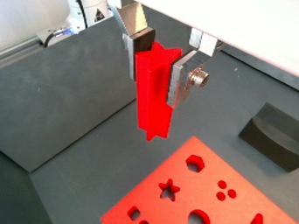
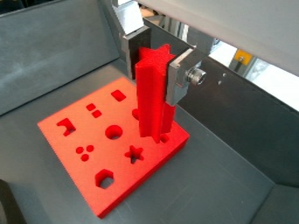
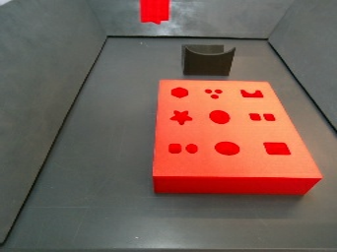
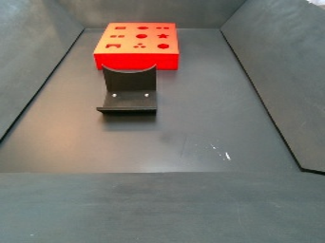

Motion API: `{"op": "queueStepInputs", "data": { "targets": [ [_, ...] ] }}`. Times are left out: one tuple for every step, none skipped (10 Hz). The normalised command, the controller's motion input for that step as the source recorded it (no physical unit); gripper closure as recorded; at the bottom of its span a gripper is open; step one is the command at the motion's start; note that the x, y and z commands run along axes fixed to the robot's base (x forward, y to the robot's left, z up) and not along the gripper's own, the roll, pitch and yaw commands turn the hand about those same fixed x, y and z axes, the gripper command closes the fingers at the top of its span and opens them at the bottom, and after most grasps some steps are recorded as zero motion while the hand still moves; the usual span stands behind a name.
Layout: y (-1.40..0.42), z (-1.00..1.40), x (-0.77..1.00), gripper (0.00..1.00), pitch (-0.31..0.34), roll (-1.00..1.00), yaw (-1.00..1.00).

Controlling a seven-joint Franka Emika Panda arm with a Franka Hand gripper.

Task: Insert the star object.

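My gripper (image 1: 159, 63) is shut on the star object (image 1: 155, 92), a long bright red peg with a star-shaped cross-section. The peg hangs upright between the silver fingers (image 1: 184, 80) in both wrist views (image 2: 156, 87). The flat red block (image 1: 198, 188) lies on the floor below. Its star-shaped hole (image 1: 170, 188) is apart from the peg's lower end, and the hole also shows in a wrist view (image 2: 135, 155). In a side view only the peg's lower end (image 3: 156, 10) shows at the upper edge, high above the floor and beyond the block (image 3: 231, 138) and its star hole (image 3: 182, 118).
The dark fixture (image 3: 207, 59) stands on the floor just behind the block, and it also shows in a side view (image 4: 127, 95) and in a wrist view (image 1: 274, 131). Grey walls (image 3: 59, 108) ring the floor. The block has several other shaped holes.
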Motion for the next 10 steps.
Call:
{"op": "queueStepInputs", "data": {
  "targets": [
    [-0.38, -0.01, 0.40, 1.00, 0.061, 0.50, -0.15],
    [-0.19, -0.37, 0.43, 1.00, -0.034, 0.47, -0.51],
    [-0.04, -0.39, 0.20, 1.00, -0.081, 0.36, -0.87],
    [-0.02, -0.39, 0.19, 1.00, -0.076, 0.33, -0.89],
    [0.00, -0.37, 0.19, 1.00, -0.083, 0.29, -0.88],
    [-0.06, -0.13, 0.39, 1.00, 0.000, 0.13, -0.51],
    [-0.07, 0.00, 0.31, 1.00, 0.000, 0.00, -0.22],
    [-0.01, -0.07, 0.03, 1.00, 0.000, 0.02, 0.00],
    [0.00, -0.23, 0.67, 1.00, 0.154, 0.00, -0.29],
    [-0.04, -0.45, 0.66, 1.00, 0.054, -0.02, -0.39]
  ]
}}
